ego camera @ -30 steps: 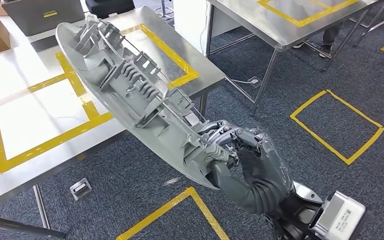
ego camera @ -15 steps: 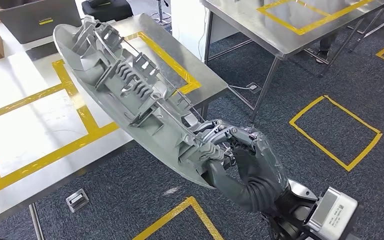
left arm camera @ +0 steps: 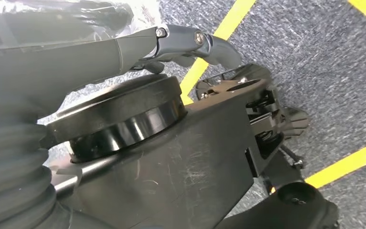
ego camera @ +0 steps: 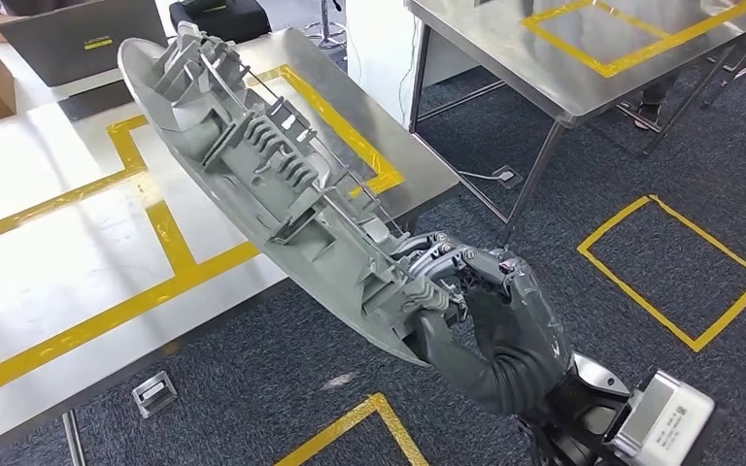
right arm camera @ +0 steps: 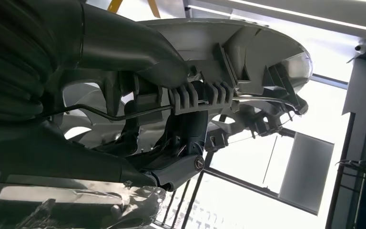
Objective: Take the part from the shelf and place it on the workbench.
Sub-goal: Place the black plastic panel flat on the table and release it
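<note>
Workbench: I am looking down on the steel-topped workbench marked with yellow tape rectangles; its far edge is being cut off by the frame.
Part: the long grey moulded plastic part with ribs and a thin wire rod is hanging tilted in the air, its upper end over the bench, its lower end out over the carpet.
Handling: I am judging it light and stiff, but long and top-heavy from an end grip; the ribs look breakable, so the thicker lower body seems the safer hold.
Right hand: the dark-fingered right hand is clenching the part's lower end.
Left hand: the left hand is showing only partly; I cannot tell how its fingers are lying.
Hidden: the part's smooth outer face is turning away from me.
</note>
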{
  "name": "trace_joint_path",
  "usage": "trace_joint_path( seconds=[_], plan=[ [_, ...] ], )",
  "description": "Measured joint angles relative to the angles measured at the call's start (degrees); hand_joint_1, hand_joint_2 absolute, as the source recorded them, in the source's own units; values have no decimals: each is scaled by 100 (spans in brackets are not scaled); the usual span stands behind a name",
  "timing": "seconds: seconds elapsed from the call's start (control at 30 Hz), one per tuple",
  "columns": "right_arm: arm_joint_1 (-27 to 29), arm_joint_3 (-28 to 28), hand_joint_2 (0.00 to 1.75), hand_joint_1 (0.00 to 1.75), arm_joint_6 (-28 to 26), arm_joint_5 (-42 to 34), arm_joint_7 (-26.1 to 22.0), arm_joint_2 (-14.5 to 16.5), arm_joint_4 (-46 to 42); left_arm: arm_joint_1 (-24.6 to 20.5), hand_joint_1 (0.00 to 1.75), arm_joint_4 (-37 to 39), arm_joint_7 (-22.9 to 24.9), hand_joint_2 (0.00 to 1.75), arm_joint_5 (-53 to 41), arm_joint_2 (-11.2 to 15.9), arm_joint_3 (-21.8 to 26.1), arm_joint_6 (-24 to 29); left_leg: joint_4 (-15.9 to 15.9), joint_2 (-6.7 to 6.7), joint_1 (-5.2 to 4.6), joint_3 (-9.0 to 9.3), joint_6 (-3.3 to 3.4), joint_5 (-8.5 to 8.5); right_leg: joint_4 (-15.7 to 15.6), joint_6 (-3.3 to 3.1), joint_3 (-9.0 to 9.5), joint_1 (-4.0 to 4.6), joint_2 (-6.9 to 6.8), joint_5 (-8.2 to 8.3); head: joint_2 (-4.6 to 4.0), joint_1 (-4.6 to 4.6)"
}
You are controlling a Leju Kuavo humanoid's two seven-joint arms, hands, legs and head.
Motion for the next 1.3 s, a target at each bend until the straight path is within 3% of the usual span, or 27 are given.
trace_joint_path(
  seconds=[0.07,0.17,0.2,0.23,0.33,0.4,0.5,0.57,0.67,0.7,0.73,0.77,0.83,0.87,0.97,1.07,1.3],
  plan=[
    [0,-5,175,175,-4,0,-1,2,-1,-12,0,0,0,175,1,5,0,0,330,2,7,-141,-44,-147,-62,-39,127,-30,-9,-33,0,-34],
    [8,-8,175,175,-16,0,-3,3,1,-9,0,0,0,175,1,11,0,3,1274,4,37,-689,-112,-489,-82,-68,251,-33,-14,-126,0,-71],
    [13,-8,175,175,-16,0,-4,3,1,-5,0,1,1,175,1,15,0,4,1408,4,47,-814,-131,-482,-80,-62,297,-35,-10,-166,0,-76],
    [18,-7,175,175,-15,0,-4,3,1,-3,0,1,1,175,1,19,0,5,1343,5,59,-853,-147,-346,-75,-52,355,-40,-6,-211,0,-81],
    [26,-7,175,175,-14,1,-8,5,3,16,0,2,2,175,1,30,0,5,509,3,79,-663,-165,370,-49,8,534,-59,0,-359,0,-104],
    [25,-12,175,175,-17,3,-14,7,5,26,0,2,2,175,1,34,0,4,125,15,48,-551,-112,444,-41,74,543,-60,5,-412,0,-133],
    [30,-20,175,175,-21,9,-18,6,9,31,0,2,2,175,-1,43,-1,3,-16,23,32,-478,45,367,20,173,529,-63,4,-447,0,-126],
    [30,-21,175,175,-19,9,-22,5,9,21,0,2,1,175,-4,48,0,2,-35,16,55,-407,111,336,328,228,388,-73,0,-567,0,-86],
    [46,-21,175,175,-20,9,-26,5,11,8,0,2,1,175,-9,50,0,0,-39,15,51,-326,161,259,1375,270,-282,-86,-2,-906,0,-23],
    [54,-20,175,175,-20,9,-27,5,13,10,0,2,2,175,-13,50,0,1,-39,13,46,-291,162,229,1589,270,-467,-86,-2,-915,0,-13],
    [60,-20,175,175,-20,9,-28,5,13,13,0,2,2,175,-16,51,0,2,-39,8,42,-246,159,196,1605,260,-556,-85,-2,-812,0,-6],
    [64,-21,175,175,-20,9,-28,5,14,15,0,2,-4,175,-21,50,0,3,-39,2,40,-190,153,159,1404,237,-538,-81,-2,-595,0,3],
    [68,-22,175,175,-20,10,-31,5,15,13,0,1,-24,175,-40,45,1,8,-43,-9,37,-82,124,79,696,171,-334,-58,-5,-91,0,15],
    [66,-23,175,175,-20,15,-35,6,16,8,0,-1,-37,175,-51,43,1,11,-45,-11,34,-54,100,45,372,139,-232,-39,-6,30,0,23],
    [73,-30,175,175,-21,42,-52,5,19,2,0,-4,-49,175,-64,34,0,20,-40,-10,24,-35,27,-17,75,92,-117,-8,2,51,-1,31],
    [84,-33,175,175,-24,56,-56,4,24,-7,0,-4,-48,175,-63,35,0,22,-60,-4,19,24,43,-28,78,89,-86,-13,12,52,-1,1],
    [90,-38,175,175,-20,109,-58,4,27,-18,0,-4,-48,175,-76,54,0,23,-184,-2,8,102,4,-59,69,35,-64,-30,6,19,0,-31]
  ],
)
